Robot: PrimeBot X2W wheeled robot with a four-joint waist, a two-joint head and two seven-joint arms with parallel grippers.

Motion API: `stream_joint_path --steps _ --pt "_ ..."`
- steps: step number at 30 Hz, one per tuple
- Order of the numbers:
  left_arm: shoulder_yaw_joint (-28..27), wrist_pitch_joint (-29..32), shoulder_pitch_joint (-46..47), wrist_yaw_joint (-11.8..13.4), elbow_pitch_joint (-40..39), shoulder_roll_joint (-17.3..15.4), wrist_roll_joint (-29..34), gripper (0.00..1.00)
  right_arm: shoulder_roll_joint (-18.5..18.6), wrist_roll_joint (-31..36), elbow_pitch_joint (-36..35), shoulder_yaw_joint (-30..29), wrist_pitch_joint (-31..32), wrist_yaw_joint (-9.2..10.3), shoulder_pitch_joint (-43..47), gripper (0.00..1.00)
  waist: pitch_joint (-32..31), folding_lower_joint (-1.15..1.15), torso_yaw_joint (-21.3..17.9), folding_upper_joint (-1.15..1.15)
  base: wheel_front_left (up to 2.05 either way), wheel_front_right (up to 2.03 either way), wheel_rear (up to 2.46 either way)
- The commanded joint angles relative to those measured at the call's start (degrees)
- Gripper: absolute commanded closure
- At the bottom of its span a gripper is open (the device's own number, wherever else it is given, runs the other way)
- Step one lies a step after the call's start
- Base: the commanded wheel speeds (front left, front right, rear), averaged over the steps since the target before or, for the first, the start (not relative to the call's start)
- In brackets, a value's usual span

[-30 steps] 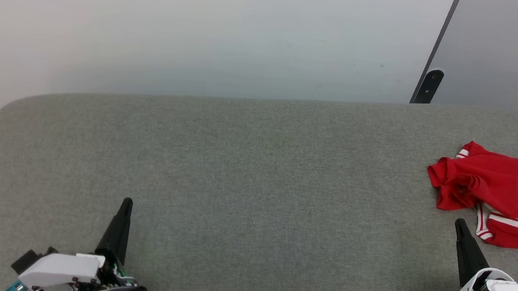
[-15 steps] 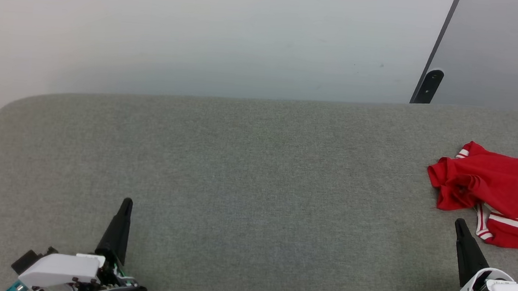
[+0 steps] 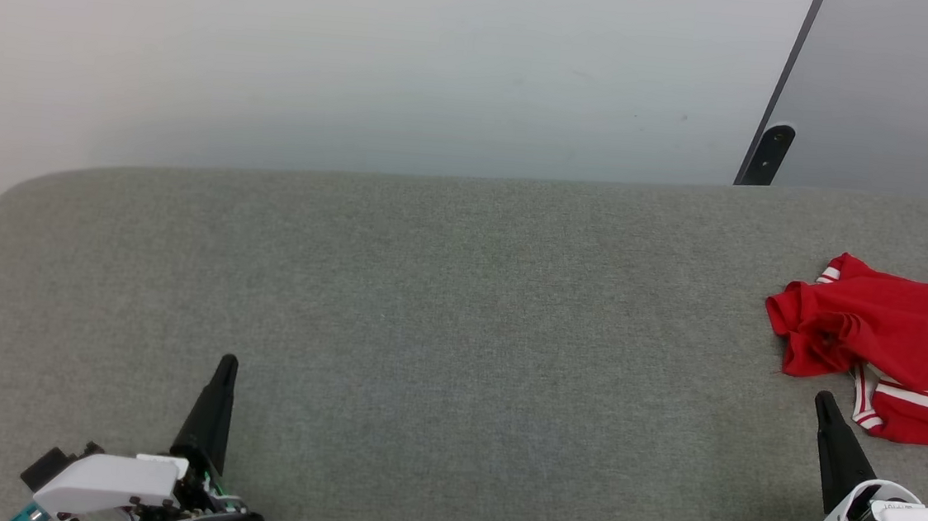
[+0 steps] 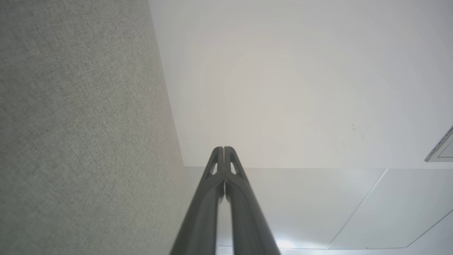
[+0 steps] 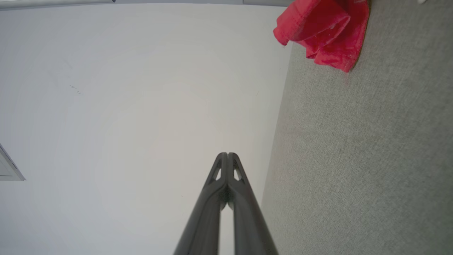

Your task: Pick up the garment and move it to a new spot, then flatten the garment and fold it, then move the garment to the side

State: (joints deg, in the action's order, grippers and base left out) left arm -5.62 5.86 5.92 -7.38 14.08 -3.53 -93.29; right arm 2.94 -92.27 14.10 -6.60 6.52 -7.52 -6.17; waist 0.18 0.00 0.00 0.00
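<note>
Red crumpled garment (image 3: pixel 897 336) on grey woven table (image 3: pixel 458 335); left gripper (image 3: pixel 227 364) and right gripper (image 3: pixel 823 400) clenched, empty.

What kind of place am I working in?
Probably a lab or test room: a grey fabric-covered table before a bare white wall, a crumpled red garment at its right end.

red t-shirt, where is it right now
In the head view the red T-shirt lies crumpled on the grey fabric surface at the picture's right edge, just beyond the right gripper.
</note>
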Motion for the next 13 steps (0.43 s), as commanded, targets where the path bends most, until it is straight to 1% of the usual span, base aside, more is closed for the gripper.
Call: stream_joint_path --steps 1,13 --pt "-0.2 0.1 0.6 -0.3 0.1 0.1 0.3 1.0 -0.2 -0.2 0.0 0.0 0.0 0.06 -0.2 1.0 0.0 0.0 0.0 0.0 0.0 0.0 0.0" --pt "-0.3 0.2 0.7 -0.3 0.1 0.2 0.4 1.0 -0.2 -0.2 0.0 0.0 0.0 0.06 -0.2 1.0 0.0 0.0 0.0 0.0 0.0 0.0 0.0"
